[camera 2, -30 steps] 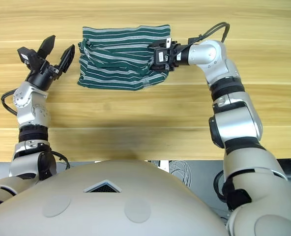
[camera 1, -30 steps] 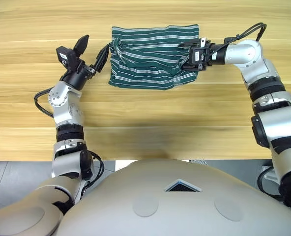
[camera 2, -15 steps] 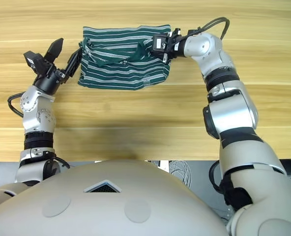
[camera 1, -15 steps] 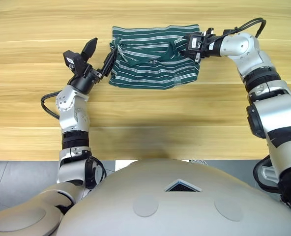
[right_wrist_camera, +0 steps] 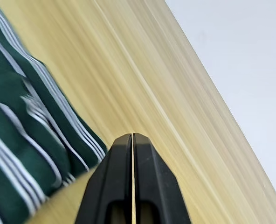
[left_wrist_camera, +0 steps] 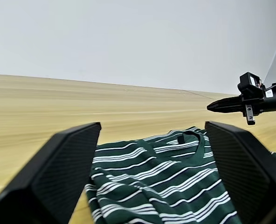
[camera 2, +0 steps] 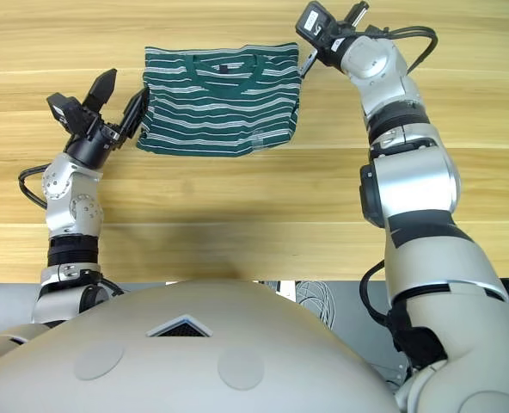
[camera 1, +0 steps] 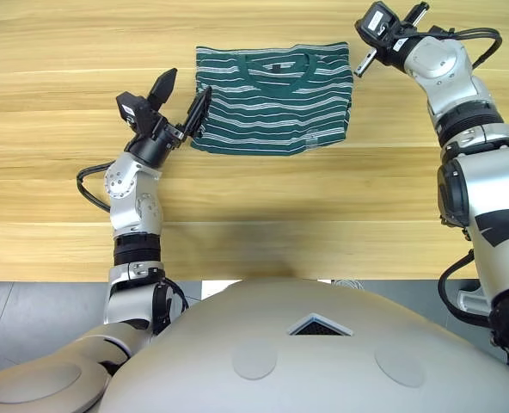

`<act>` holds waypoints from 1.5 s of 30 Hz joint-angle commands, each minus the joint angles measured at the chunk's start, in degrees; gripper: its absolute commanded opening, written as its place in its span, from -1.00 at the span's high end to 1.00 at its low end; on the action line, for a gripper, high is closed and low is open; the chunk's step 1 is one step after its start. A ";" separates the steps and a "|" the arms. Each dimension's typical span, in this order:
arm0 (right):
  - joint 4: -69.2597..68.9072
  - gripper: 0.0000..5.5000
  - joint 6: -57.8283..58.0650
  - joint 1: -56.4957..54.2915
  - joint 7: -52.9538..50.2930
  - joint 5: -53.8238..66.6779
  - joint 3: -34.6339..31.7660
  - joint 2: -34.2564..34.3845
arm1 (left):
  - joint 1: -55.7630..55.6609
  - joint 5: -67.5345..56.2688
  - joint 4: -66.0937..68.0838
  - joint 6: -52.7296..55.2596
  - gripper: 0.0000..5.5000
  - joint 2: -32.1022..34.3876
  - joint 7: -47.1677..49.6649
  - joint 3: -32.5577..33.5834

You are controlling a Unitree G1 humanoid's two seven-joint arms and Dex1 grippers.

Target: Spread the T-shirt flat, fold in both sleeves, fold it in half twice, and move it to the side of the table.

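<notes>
The green T-shirt (camera 1: 273, 97) with white stripes lies folded into a flat rectangle on the far middle of the wooden table (camera 1: 263, 198), its collar facing up near the far edge. My left gripper (camera 1: 184, 90) stands open right at the shirt's left edge, with nothing between its fingers. The left wrist view looks between the two dark fingers (left_wrist_camera: 58, 172) onto the shirt (left_wrist_camera: 166, 172). My right gripper (camera 1: 360, 67) is shut and holds nothing. It hovers just beyond the shirt's far right corner, and its fingertips (right_wrist_camera: 132, 140) are pressed together beside the shirt's edge (right_wrist_camera: 21, 140).
Bare wooden table extends to the left, the right and the near side of the shirt. The table's near edge (camera 1: 237, 280) runs just in front of me. A plain pale wall (left_wrist_camera: 138, 37) stands behind the table.
My right gripper let go of the shirt's top layer and pulled away to the far right. The shirt now lies smooth with its collar showing. My left gripper moved closer to the shirt's left edge.
</notes>
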 commanded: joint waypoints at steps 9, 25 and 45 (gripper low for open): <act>-14.16 0.97 -4.66 10.37 15.56 13.77 -5.04 8.89 | -2.60 0.20 0.37 -3.90 -0.47 0.96 4.99 2.99; -6.61 0.97 14.33 14.54 11.42 4.16 8.27 26.89 | -5.41 -2.97 -3.81 -6.32 -0.47 3.65 9.88 9.94; -34.71 0.97 -13.77 25.59 64.32 38.78 0.43 -15.31 | -6.89 -0.86 -4.87 -6.80 -0.47 2.40 9.92 4.48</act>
